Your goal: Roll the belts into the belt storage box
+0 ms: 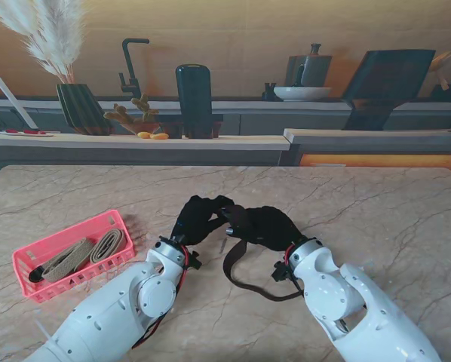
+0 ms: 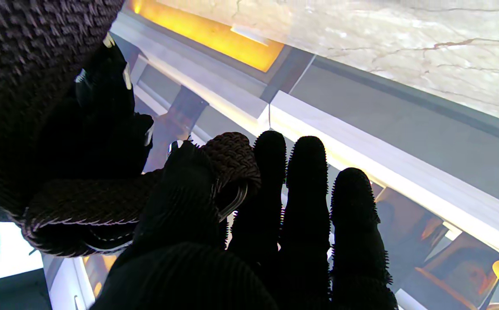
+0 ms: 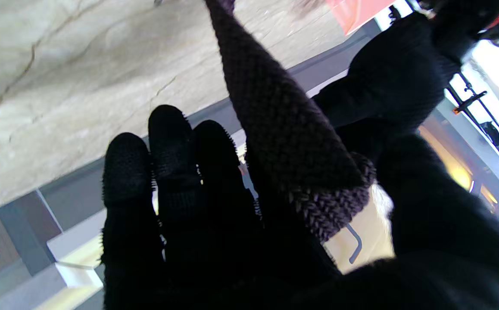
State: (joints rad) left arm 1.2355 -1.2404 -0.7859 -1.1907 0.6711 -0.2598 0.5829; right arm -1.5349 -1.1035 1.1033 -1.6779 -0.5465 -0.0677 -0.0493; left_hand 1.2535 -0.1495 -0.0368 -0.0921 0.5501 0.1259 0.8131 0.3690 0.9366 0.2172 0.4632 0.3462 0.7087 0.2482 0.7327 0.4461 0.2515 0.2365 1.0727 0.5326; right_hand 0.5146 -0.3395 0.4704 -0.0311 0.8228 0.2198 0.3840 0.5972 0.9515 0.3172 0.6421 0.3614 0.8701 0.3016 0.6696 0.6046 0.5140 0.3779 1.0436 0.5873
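A dark brown woven belt [image 1: 240, 256] is held up between my two black-gloved hands over the middle of the table; its loose length droops to the marble between my wrists. My left hand [image 1: 199, 217] grips the buckle end, where the belt [image 2: 103, 202] folds over on itself by the thumb. My right hand [image 1: 267, 226] pinches the strap [image 3: 284, 129] between thumb and fingers. The pink belt storage box [image 1: 29, 264] sits at my near left with two rolled tan belts [image 1: 86, 253] inside.
A long counter [image 1: 135, 140] runs past the table's far edge, carrying a ribbed vase [image 1: 81, 107], a dark cylinder [image 1: 193, 98] and small items. An orange panel [image 1: 376, 160] shows beyond the far right edge.
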